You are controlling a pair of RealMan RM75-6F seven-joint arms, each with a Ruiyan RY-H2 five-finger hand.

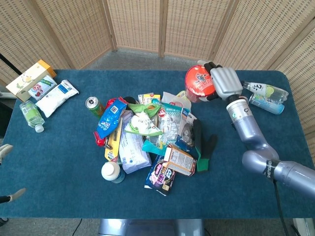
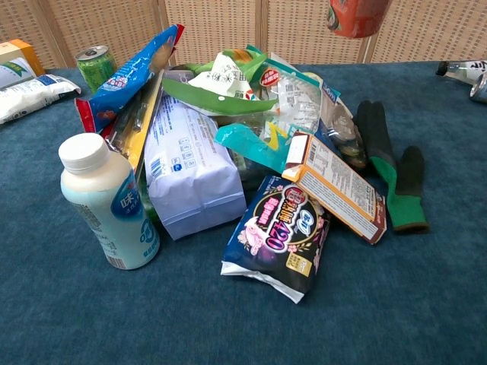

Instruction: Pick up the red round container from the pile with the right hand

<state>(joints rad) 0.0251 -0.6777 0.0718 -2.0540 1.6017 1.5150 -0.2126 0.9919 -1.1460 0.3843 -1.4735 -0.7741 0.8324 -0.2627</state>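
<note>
Lift step: right robot hand (image 1: 224, 82) gripped the red round container (image 1: 199, 83), upper right of frame, above the pile (image 1: 152, 140).
Judged next: hold the grasp firm and the container steady, clear of the desk (image 1: 59, 162); left robot hand state could not be told.

Red round container (image 1: 199, 83) aloft above pile (lid printed), gripped by right robot hand (image 1: 224, 82).

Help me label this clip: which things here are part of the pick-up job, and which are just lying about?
Job:
red round container, lifted clear of the pile
right robot hand, holding it

Lying about:
white bottle
green can
green-black glove
purple packet
</note>
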